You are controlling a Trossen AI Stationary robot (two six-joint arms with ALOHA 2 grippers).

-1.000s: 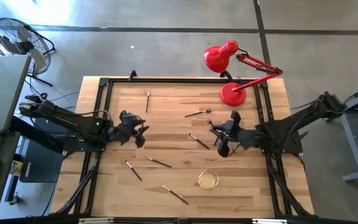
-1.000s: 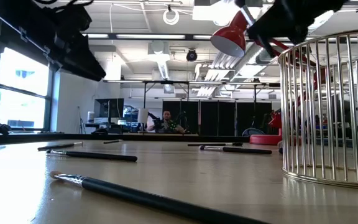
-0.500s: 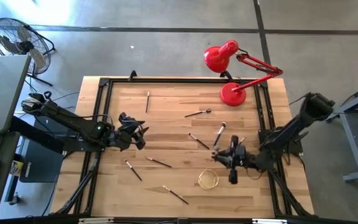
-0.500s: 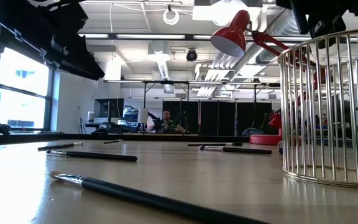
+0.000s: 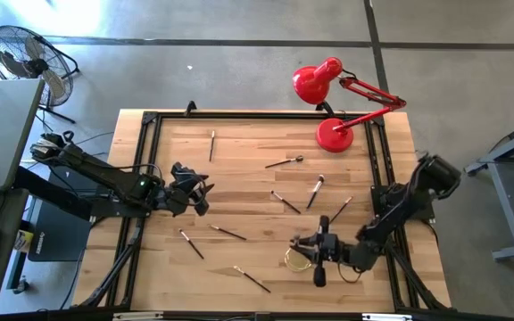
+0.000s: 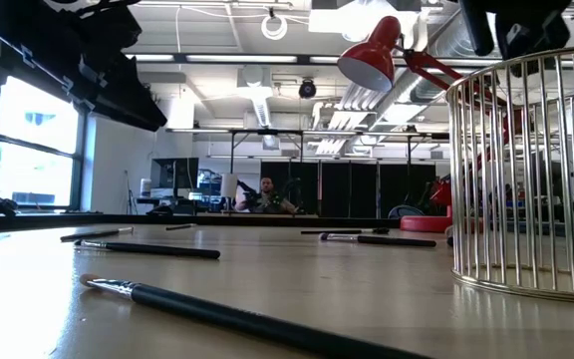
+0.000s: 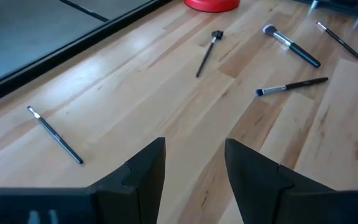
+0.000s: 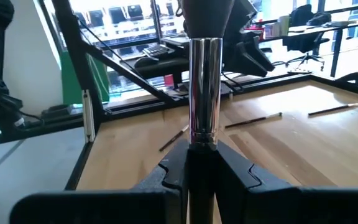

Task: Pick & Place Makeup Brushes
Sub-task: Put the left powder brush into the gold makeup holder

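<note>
Several makeup brushes lie flat and scattered on the wooden table, among them one at the far left (image 5: 211, 145), one mid-table (image 5: 314, 192) and one near the front (image 5: 252, 279). A round wire cup (image 5: 299, 257) (image 6: 531, 170) stands near the front right. My right gripper (image 5: 309, 249) hangs just above the cup's right rim, shut on a thick brush with a chrome ferrule (image 8: 204, 87). My left gripper (image 5: 196, 193) (image 7: 194, 168) waits open over bare wood at the left. My right gripper pinches the brush's dark handle just below the chrome ferrule (image 8: 201, 144) between its two fingers (image 8: 174, 174). The fingers come level from the table's right side and lie across the brush. The brush is lifted clear, its bristle end toward the wrist camera.
A red desk lamp (image 5: 333, 107) stands at the far right corner. A black frame rail (image 5: 141, 160) runs round the table's edge. Bare wood lies between the scattered brushes in the middle. A person sits far back in the room (image 6: 267, 194).
My right gripper has swung from the table's middle right toward the near edge and down, carrying the brush to a spot above the wire cup. Two brushes that the arm had covered now show on the table.
</note>
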